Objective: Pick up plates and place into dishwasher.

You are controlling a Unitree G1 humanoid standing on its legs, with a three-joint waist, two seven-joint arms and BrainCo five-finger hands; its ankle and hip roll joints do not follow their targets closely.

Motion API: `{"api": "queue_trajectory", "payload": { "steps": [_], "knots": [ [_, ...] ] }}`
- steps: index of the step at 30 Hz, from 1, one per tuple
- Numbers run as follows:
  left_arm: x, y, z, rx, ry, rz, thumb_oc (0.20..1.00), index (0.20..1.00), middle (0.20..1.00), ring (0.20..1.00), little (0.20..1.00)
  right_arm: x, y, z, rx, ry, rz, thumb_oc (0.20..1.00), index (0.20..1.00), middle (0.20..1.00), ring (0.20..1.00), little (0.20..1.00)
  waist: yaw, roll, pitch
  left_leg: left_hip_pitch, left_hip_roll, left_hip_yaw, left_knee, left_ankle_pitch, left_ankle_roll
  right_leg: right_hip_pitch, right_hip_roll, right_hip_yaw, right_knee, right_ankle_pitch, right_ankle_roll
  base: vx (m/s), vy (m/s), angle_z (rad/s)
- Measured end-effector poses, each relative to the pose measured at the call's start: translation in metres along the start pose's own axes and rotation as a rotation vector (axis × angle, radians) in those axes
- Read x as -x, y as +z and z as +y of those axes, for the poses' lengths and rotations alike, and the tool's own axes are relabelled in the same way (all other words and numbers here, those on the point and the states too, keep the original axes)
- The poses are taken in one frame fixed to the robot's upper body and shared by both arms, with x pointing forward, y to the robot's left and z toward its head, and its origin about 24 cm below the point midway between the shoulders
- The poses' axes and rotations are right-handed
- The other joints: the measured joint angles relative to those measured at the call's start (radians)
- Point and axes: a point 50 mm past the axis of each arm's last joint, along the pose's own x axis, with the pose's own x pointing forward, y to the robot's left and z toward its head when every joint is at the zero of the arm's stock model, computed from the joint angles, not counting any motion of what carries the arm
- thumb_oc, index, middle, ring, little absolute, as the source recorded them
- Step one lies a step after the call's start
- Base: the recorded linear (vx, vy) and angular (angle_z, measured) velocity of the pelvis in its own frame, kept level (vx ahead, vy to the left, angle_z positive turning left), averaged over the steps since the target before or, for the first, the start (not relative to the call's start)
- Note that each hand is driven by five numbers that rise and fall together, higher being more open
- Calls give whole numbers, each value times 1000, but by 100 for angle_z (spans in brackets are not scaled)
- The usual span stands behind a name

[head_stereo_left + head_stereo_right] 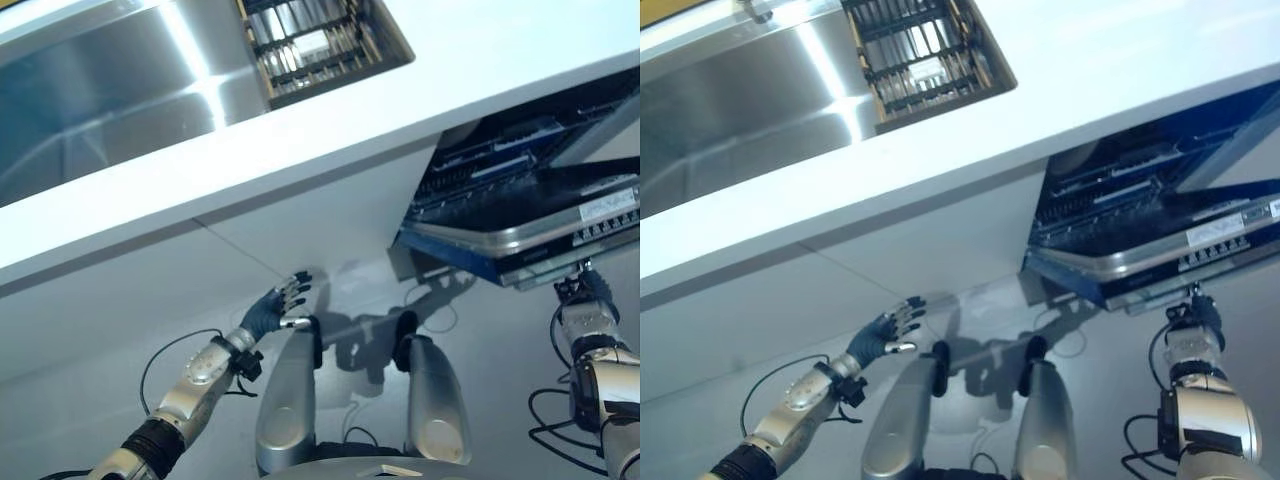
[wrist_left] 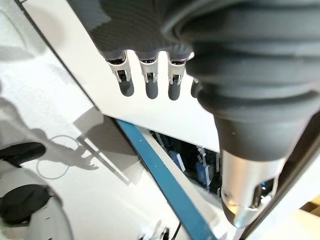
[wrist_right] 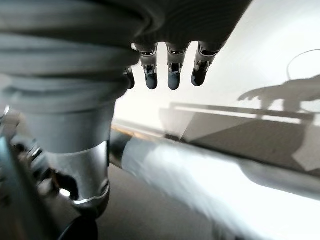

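Two silver-grey arms end in hands under dark ribbed covers: the left hand (image 1: 283,303) at lower centre-left, the right hand (image 1: 585,296) at lower right. Silver fingers (image 2: 149,80) carry dark rounded tips.

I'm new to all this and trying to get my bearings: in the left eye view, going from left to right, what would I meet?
Steel sink → left hand, open, by the cabinet front → dish rack in the sink → open dishwasher door → right hand below that door.
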Motion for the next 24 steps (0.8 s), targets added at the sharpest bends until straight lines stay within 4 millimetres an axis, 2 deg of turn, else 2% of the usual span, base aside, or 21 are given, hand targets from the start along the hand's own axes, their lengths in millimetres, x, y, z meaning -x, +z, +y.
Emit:
{"api": "queue_trajectory", "payload": {
  "steps": [4, 6, 8, 9, 13, 15, 20, 24],
  "knots": [
    [4, -1, -1, 2, -10, 6, 1000, 1000, 1000, 1000, 1000, 0, 13, 31, 36, 93, -48, 1000, 1000, 1000, 1000, 1000, 25, -11, -19, 52, 7, -1, -79, 41, -8, 56, 2, -23, -59, 1, 1, 67, -8, 15],
    [5, -1, -1, -2, -14, 8, 1000, 1000, 1000, 1000, 1000, 1, 16, 41, 33, 117, -57, 1000, 1000, 1000, 1000, 1000, 40, -26, -48, 61, 7, -2, -97, 55, -9, 70, 3, -28, -66, 1, 1, 97, -1, 24],
    [8, -3, 1, -7, -14, 22, 1000, 1000, 1000, 1000, 1000, 1, 19, 46, 30, 132, -64, 1000, 1000, 1000, 1000, 1000, 50, -43, -64, 88, 10, -1, -104, 81, -25, 97, 2, -26, -61, 17, -21, 110, -4, 24],
    [12, -6, 2, -2, -6, 35, 1000, 1000, 1000, 1000, 1000, 2, 18, 48, 42, 138, -63, 1000, 1000, 1000, 1000, 1000, 56, -54, -81, 98, 11, -1, -103, 85, -31, 106, 2, -27, -57, 17, -21, 94, -9, 10],
    [22, -14, 3, 6, 4, 81, 1000, 1000, 1000, 1000, 1000, 0, 11, 40, 57, 56, -13, 1000, 1000, 1000, 1000, 1000, 71, -81, -106, 121, 9, 5, -105, 90, -52, 139, 2, -27, -64, 25, -22, 74, 5, 8],
    [23, -15, 3, 8, -2, 83, 1000, 1000, 1000, 1000, 1000, 0, 12, 39, 60, 51, -4, 1000, 1000, 1000, 1000, 1000, 62, -85, -108, 130, 3, 9, -115, 89, -49, 150, 0, -28, -73, 34, -9, 53, 34, 0],
    [23, -15, 4, 10, -6, 80, 1000, 1000, 1000, 1000, 1000, 0, 9, 36, 73, 41, 39, 1000, 1000, 1000, 1000, 1000, 58, -80, -117, 192, 4, 16, -157, 91, -47, 208, -1, -32, -109, 35, -8, 68, 52, 0],
    [29, -22, -1, 35, -9, 101, 1000, 1000, 1000, 1000, 1000, 0, 8, 33, 79, 31, 57, 1000, 1000, 1000, 1000, 1000, 56, -71, -149, 213, 6, 22, -184, 98, -42, 221, -1, -32, -123, 30, -15, 112, 43, 0]
  ]
}}
